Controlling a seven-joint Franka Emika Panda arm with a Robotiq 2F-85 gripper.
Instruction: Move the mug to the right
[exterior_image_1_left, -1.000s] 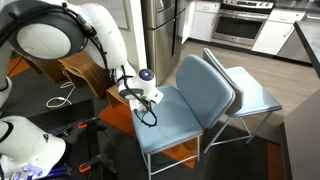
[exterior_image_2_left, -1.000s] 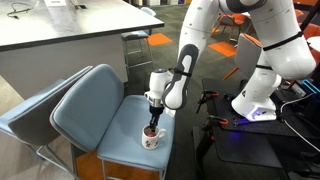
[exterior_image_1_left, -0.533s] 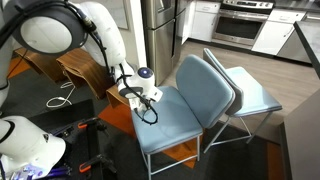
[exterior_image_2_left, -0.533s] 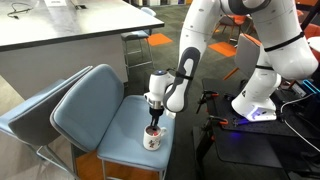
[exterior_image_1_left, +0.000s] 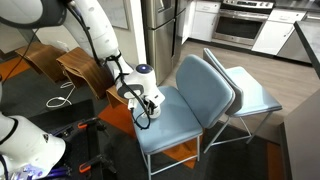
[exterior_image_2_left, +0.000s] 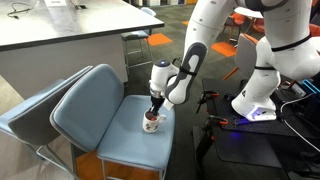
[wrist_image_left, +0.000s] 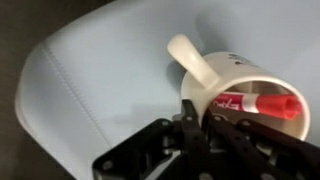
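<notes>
A small white mug (wrist_image_left: 248, 84) with a thick, rounded handle (wrist_image_left: 188, 55) sits at the edge of a pale blue padded chair (exterior_image_2_left: 112, 142), on the side of the seat nearest the robot. The wrist view looks down into its open mouth. A red marker (wrist_image_left: 262, 103) lies slanted inside, and this is the reddish patch seen from farther off. The marker carries a band of white lettering that reads EXPO. Some dark print shows on the mug's outer wall.

The black end effector (wrist_image_left: 200, 128) comes straight down onto the rim right beside the handle. Its fingers are drawn close together, pinching the mug's wall with one finger inside and one outside. In an exterior view the mug (exterior_image_2_left: 152, 122) hangs directly under the end effector. Whether its base touches the cushion or is just clear of it cannot be told. In an exterior view from the other side, the end effector (exterior_image_1_left: 143, 106) and its cable hide most of the mug.

The white arm (exterior_image_2_left: 190, 65) bends down over the seat from its base beside the chair. A second chair (exterior_image_1_left: 250, 92) of the same blue stands close behind the first one's backrest. Beyond them are a grey counter (exterior_image_2_left: 70, 35) and, in an exterior view, a steel fridge (exterior_image_1_left: 160, 25) and an oven (exterior_image_1_left: 245, 20).
</notes>
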